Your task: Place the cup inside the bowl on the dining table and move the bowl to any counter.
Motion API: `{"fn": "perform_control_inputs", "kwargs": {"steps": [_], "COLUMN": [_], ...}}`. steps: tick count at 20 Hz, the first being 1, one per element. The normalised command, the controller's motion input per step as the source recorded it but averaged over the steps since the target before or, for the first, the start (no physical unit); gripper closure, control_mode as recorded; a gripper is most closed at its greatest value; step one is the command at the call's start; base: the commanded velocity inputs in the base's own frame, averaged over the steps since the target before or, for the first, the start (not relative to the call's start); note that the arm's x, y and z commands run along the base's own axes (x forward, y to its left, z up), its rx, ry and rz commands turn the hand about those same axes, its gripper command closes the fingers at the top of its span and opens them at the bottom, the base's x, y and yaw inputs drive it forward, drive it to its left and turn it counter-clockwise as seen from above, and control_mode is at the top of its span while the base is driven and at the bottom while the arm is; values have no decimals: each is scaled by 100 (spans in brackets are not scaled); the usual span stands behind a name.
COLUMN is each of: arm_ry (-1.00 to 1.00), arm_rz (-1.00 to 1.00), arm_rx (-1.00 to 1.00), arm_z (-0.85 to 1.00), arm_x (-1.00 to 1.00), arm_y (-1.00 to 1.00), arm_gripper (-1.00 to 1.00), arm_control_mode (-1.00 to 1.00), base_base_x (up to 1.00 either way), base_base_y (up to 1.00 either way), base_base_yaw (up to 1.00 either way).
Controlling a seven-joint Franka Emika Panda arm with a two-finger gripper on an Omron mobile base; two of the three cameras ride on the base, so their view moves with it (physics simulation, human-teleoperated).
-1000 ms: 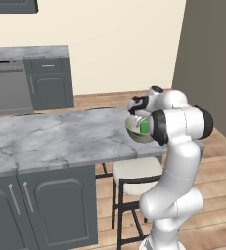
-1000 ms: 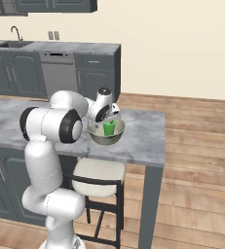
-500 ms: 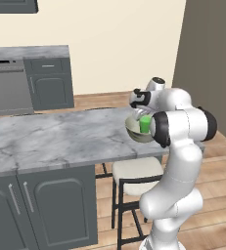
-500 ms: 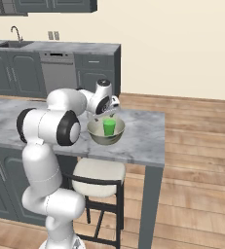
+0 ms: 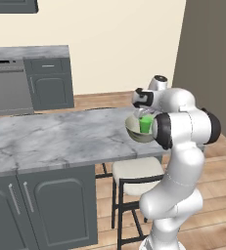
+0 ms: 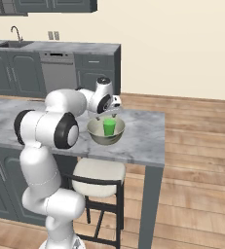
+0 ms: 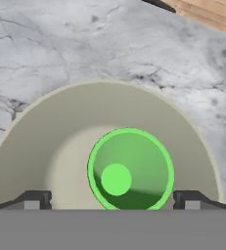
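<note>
At the near end of the dining tabletop (image 6: 143, 133), beside the white-seated stool (image 6: 97, 172), the green cup (image 6: 109, 127) stands upright inside the beige-grey bowl (image 6: 105, 134), roughly at its centre in the hand view. The hand (image 6: 109, 115) hovers just above the cup, its fingertips (image 7: 35, 200) spread wide apart to either side of the cup and gripping nothing. So the first part of the task looks done: the cup is in the bowl, and the bowl rests on the tabletop. What remains is carrying the bowl to the counter (image 6: 60, 47) along the beige wall. That calls for shifting the hand off the cup to the bowl's rim, pinching the wall there, then lifting level so the cup does not topple.
</note>
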Motion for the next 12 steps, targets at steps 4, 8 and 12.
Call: {"fn": "perform_control_inputs", "kwargs": {"steps": [4,8,12], "arm_ry": [0,-1,-5], "arm_rz": [-19,-21,-22], "arm_rx": [0,1,5], "arm_z": [14,27,28], "arm_x": [-26,-25,-30], "arm_y": [-11,-11,-15], "arm_gripper": [-100,-100,-100], "arm_control_mode": [-100,-100,-100], "base_base_x": [0,0,0], "base_base_y": [0,0,0], "base_base_yaw": [0,0,0]}}
